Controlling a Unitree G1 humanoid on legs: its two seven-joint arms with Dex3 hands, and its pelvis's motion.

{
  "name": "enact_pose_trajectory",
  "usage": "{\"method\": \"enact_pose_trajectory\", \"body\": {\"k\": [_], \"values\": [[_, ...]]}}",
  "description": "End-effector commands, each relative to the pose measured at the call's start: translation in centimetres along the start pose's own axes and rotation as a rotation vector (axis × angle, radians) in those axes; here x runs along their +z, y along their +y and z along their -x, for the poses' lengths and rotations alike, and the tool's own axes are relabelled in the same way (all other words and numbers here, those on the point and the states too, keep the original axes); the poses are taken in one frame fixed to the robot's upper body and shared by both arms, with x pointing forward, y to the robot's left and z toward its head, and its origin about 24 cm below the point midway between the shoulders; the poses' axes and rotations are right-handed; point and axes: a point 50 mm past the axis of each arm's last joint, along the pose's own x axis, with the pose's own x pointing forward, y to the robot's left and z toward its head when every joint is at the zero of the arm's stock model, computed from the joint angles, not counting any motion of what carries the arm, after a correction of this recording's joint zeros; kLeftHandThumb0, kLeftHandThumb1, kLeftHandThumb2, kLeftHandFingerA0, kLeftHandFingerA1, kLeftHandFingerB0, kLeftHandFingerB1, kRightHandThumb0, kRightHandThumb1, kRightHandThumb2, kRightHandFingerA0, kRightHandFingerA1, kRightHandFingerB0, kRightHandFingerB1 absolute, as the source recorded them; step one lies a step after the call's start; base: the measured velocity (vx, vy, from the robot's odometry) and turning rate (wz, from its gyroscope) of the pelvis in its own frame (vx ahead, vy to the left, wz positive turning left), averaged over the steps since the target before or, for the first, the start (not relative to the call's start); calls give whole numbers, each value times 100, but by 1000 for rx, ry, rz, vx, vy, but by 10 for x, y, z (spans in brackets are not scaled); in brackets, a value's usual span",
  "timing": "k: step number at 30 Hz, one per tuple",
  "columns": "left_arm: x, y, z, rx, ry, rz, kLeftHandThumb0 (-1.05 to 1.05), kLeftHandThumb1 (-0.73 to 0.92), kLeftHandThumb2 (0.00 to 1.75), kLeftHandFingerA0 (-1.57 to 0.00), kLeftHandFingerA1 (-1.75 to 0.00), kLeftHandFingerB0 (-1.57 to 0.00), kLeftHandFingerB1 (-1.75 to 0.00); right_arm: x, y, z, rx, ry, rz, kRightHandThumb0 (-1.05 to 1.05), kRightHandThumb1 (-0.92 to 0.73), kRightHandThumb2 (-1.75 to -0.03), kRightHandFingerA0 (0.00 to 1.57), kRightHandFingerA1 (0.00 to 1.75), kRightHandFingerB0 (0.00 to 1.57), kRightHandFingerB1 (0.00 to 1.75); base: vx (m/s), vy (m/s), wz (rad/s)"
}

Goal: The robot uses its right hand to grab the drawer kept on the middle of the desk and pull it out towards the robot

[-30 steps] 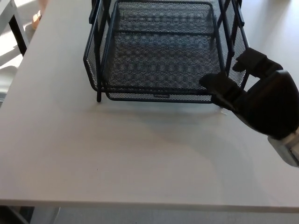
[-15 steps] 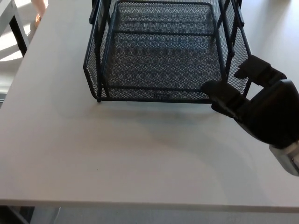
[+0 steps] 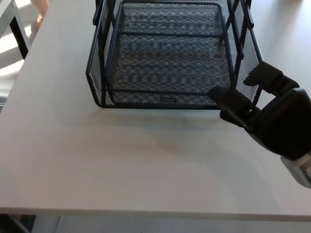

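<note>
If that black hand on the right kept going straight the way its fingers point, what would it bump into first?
Most likely the black mesh drawer. The right hand points up-left, and its fingers already sit at the drawer's front right corner. Whether they touch it is unclear from this one view.

An office or lab-like workroom is suggested. A plain pale desk [image 3: 121,160] is seen, and 1 black wire-mesh drawer [image 3: 167,58] of the kind used for filing papers is set within a black frame on it. A black leg of other white furniture [image 3: 18,31] is glimpsed at the upper left, over a sunlit floor.
</note>
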Motion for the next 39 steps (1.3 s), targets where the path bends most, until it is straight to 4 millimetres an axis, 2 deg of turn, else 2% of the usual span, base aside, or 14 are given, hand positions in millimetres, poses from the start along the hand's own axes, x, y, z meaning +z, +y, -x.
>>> {"method": "enact_pose_trajectory", "body": {"k": [1,7,8,9,10,11,12,13,14,15,19,20,33,39], "values": [[-4,0,0,-11,18,3,-33,69,60,-60,-86,-59,-60,-1,2,7,77,18,-19,-63,-68,-61,77,77,56,42,0,0,0],[-2,1,0,-7,11,-11,-31,67,58,-62,-86,-62,-62,-3,1,6,136,23,15,-71,-67,-60,56,63,35,37,0,0,0],[-2,1,1,-11,14,-18,-32,67,59,-61,-86,-60,-62,-3,1,6,141,27,21,-84,-55,-91,44,64,24,47,0,0,0],[-1,2,1,-17,18,-25,-33,67,59,-61,-86,-61,-61,-3,2,5,148,38,27,-77,-61,-59,41,55,26,36,0,0,0],[-2,1,1,-10,15,-11,-30,69,59,-62,-85,-63,-61,-2,2,5,169,55,33,-89,-54,-91,18,55,4,36,0,0,0],[-2,1,1,-2,9,0,-31,69,59,-61,-87,-62,-63,-2,2,4,200,76,46,-41,-23,-91,0,51,0,52,0,0,0],[-2,1,1,-5,10,-2,-31,69,59,-61,-87,-62,-63,-1,2,5,217,86,54,-88,-65,-60,7,47,2,30,0,0,0],[-2,0,1,-6,10,-2,-31,69,59,-61,-87,-62,-63,-1,2,5,226,89,57,-88,-65,-60,7,47,2,30,0,0,0],[-1,0,3,-2,2,-1,-31,70,60,-60,-88,-62,-65,0,2,5,241,96,70,-86,-51,-96,0,48,0,26,0,0,0],[-1,0,2,-3,6,-3,-31,68,59,-60,-89,-62,-66,0,2,5,252,99,71,-87,-50,-97,2,27,2,20,0,0,0],[-1,0,2,-7,10,-8,-31,68,60,-62,-85,-62,-61,0,2,4,294,111,91,-98,-50,-84,0,8,0,10,0,0,0],[-2,0,1,-7,11,-5,-31,67,59,-62,-86,-63,-62,0,1,4,302,114,104,-105,-59,-101,0,8,0,8,0,0,0],[-4,-5,-1,-16,24,3,-31,66,59,-61,-85,-61,-60,-3,-21,11,339,133,141,-105,-60,-103,0,16,0,13,0,0,0],[-3,-3,2,-25,23,-4,-34,67,60,-60,-87,-59,-61,-14,-63,21,328,146,163,-105,-62,-103,0,15,0,14,0,0,0]]}}
